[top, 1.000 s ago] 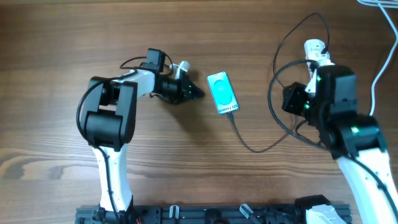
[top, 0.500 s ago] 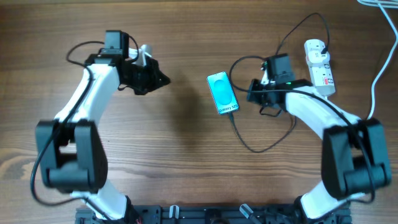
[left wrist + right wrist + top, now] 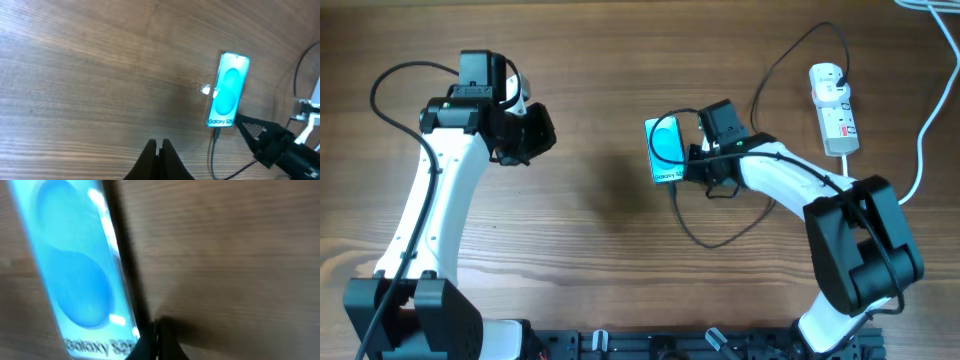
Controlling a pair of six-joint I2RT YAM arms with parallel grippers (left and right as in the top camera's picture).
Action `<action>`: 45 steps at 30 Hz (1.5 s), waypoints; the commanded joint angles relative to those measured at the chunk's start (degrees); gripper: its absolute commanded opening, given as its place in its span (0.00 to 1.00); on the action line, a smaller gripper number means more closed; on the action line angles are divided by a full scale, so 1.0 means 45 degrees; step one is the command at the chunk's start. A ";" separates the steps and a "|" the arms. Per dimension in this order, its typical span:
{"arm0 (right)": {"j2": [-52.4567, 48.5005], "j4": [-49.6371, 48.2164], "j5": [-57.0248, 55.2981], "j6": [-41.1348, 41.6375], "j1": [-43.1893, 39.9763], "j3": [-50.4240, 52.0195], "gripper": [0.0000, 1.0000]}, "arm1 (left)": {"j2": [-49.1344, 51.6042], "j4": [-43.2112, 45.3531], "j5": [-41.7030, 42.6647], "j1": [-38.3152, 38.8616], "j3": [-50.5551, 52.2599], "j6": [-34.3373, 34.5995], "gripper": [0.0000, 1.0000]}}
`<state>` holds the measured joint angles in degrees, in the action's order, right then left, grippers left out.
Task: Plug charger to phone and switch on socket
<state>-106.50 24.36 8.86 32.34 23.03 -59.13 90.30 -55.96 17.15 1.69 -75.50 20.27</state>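
The phone [image 3: 663, 148] lies screen up at mid-table, its cyan screen lit; it also shows in the left wrist view [image 3: 229, 90] and the right wrist view [image 3: 75, 270]. The black charger cable [image 3: 710, 240] runs from the phone's lower end [image 3: 215, 145] in a loop towards the right. The white socket [image 3: 832, 112] lies at the far right with a black plug in it. My right gripper [image 3: 687, 166] is shut, its tips [image 3: 156, 337] against the phone's lower right edge. My left gripper [image 3: 540, 135] is shut and empty [image 3: 158, 146], well to the left of the phone.
A thick white cord [image 3: 932, 110] runs along the right edge of the table. The black cable loops between the phone and the socket, under my right arm [image 3: 790, 180]. Bare wood lies between my left gripper and the phone.
My right gripper has swung left to the phone's right edge, and the phone has shifted a little left and turned. My left arm has drawn back to the left, away from the phone.
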 commanded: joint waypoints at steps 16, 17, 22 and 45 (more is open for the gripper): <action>0.2565 0.3750 -0.3167 0.2064 -0.7825 -0.2861 0.04 | -0.0262 0.0194 -0.0350 0.0865 -0.0083 -0.0019 0.06; 0.2278 0.3376 -0.3084 0.1943 -0.8121 -0.2861 0.04 | -0.0262 0.0185 -0.0350 0.0865 -0.0083 -0.0019 0.08; 0.0651 0.1889 -0.3356 0.1491 -0.8417 -0.3021 0.05 | -0.0262 0.0112 -0.0350 0.0865 -0.0083 0.0034 0.47; -0.2297 -0.2011 -0.4226 0.1185 -0.7936 -0.3978 0.04 | -0.0262 -0.0291 -0.0403 0.0865 -0.0083 0.0029 1.00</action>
<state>-114.34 16.10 -8.62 38.68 -13.85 -75.59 90.30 -57.41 15.88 5.52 -75.50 20.47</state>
